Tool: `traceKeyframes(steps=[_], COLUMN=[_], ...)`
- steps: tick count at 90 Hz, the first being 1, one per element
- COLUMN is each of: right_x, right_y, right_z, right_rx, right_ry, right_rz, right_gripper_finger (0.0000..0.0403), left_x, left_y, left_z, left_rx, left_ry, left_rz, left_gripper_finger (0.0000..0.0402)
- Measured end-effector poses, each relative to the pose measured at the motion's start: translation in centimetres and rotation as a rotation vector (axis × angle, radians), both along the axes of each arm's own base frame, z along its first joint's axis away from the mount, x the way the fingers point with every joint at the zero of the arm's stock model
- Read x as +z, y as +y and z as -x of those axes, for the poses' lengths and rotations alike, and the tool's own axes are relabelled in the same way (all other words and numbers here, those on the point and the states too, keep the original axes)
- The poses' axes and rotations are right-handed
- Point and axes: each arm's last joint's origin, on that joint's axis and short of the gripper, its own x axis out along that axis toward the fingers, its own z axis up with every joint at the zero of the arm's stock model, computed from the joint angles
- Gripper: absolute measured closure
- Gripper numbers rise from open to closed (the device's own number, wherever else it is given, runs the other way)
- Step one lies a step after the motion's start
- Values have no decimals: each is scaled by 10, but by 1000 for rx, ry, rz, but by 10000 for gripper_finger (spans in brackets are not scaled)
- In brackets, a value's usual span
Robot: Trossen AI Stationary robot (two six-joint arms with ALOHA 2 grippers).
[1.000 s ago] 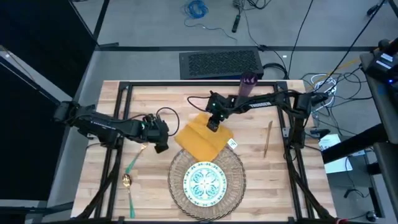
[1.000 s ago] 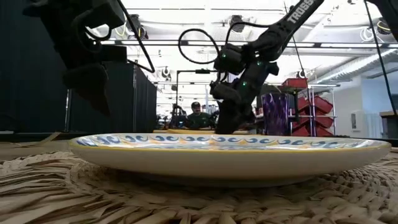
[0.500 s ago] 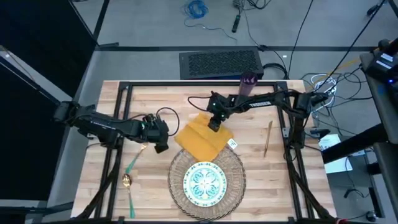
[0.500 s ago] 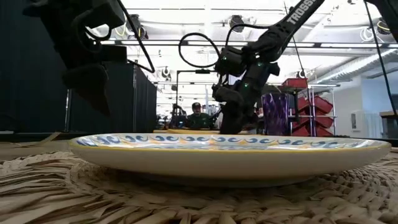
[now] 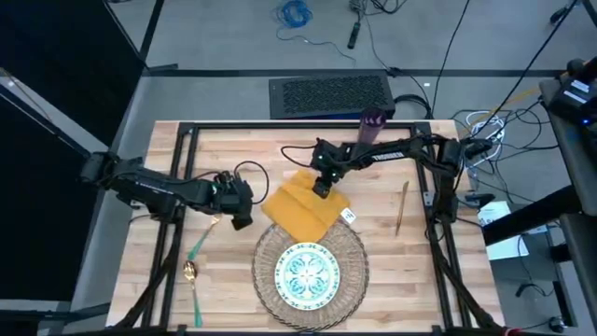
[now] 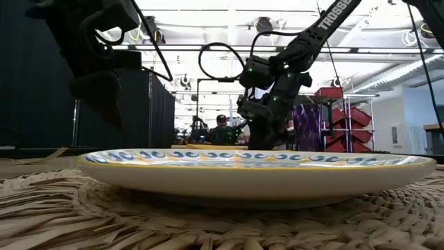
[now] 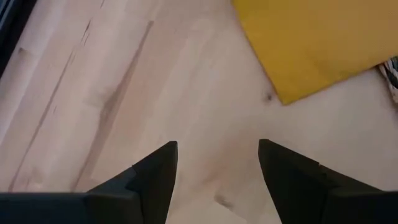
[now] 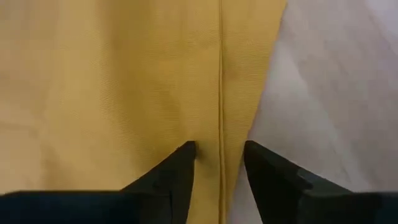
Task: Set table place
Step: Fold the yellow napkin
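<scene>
Napkin (image 5: 304,206), mustard yellow, lies on bench (image 5: 373,233), one corner overlapping wicker placemat (image 5: 350,271) that carries patterned plate (image 5: 309,274). We see right end effector (image 5: 320,186) above napkin's far edge, fingers (image 8: 168,177) slightly apart straddling fold. Left end effector (image 5: 241,218) beside napkin over bare wood, fingers spread, nothing between them.

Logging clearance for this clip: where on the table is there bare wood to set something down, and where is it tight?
Bare wood: the right strip beyond the knife, and the far left corner behind the left gripper. Crowded: the middle, where the right gripper sits over the napkin, which overlaps the placemat under the plate. Fork and spoon fill the left front.
</scene>
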Motion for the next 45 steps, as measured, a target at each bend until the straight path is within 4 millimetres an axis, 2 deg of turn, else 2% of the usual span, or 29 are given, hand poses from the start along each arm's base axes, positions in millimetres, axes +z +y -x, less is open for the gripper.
traceKeyframes(steps=[11, 15, 45], right_x=[0, 0, 3], right_y=[0, -1, -3], right_z=[0, 0, -1], right_rx=[-9, -7, -15], right_ry=[4, 2, -27], right_rz=[11, 10, 33], right_gripper_finger=[376, 391, 399], left_x=[0, 0, 0], left_y=[0, 0, 0], left_z=[0, 0, 0], left_rx=[0, 0, -1], left_ry=[0, 0, 0], left_rz=[0, 0, 0], left_gripper_finger=[191, 191, 191])
